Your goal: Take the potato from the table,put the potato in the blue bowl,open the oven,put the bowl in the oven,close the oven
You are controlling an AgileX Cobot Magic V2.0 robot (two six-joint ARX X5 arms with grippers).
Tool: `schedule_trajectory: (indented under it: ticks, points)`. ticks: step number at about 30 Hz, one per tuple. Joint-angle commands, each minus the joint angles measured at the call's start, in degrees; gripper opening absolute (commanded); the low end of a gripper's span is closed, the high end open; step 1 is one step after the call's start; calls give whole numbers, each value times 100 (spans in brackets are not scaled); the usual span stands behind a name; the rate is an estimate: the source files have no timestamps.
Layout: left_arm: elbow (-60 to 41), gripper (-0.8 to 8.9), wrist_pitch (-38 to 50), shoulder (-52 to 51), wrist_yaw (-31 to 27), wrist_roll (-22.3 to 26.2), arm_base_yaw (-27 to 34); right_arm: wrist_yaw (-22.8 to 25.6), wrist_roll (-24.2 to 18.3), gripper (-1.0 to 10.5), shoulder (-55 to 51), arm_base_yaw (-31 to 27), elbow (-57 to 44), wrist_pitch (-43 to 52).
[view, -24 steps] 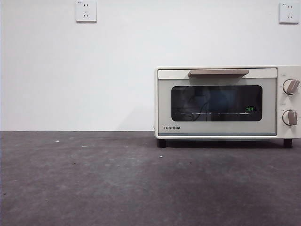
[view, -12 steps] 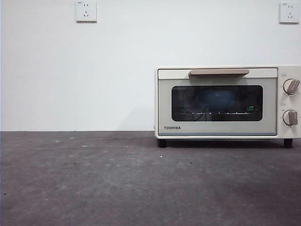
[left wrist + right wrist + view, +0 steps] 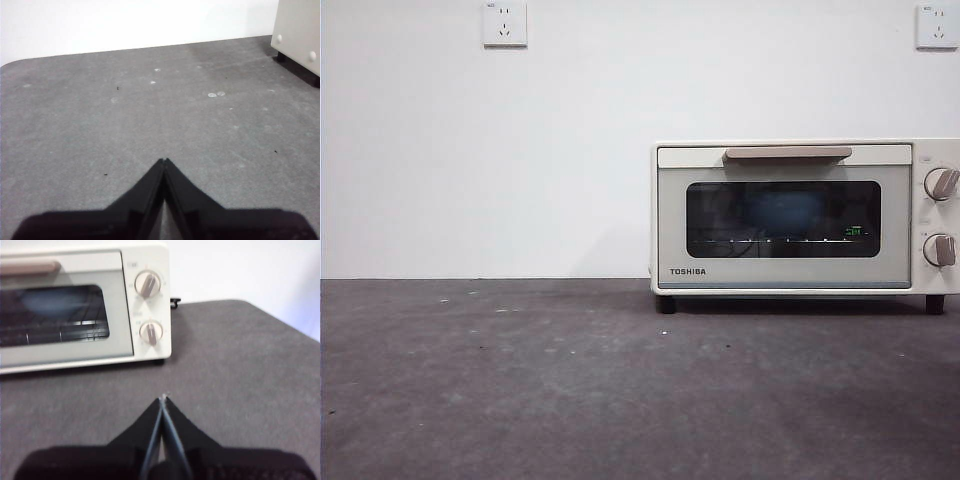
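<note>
Oven (image 3: 80, 305) just beyond right gripper (image 3: 163, 399)

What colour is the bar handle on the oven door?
Beige, on the cream-white oven; the handle shows best in the front view.

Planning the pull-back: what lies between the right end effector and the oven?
Only bare table between the right end effector and the oven, per the right wrist view.
</note>
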Motion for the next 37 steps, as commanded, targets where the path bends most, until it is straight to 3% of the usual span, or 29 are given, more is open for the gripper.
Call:
schedule_trajectory:
  ticks: [1, 37]
  points:
    - [-57, -4, 31, 9, 17, -24, 24, -22, 50, 1, -7, 2, -66, -219]
    - [-55, -4, 31, 39, 17, -24, 24, -33, 76, 1, -2, 2, -66, -229]
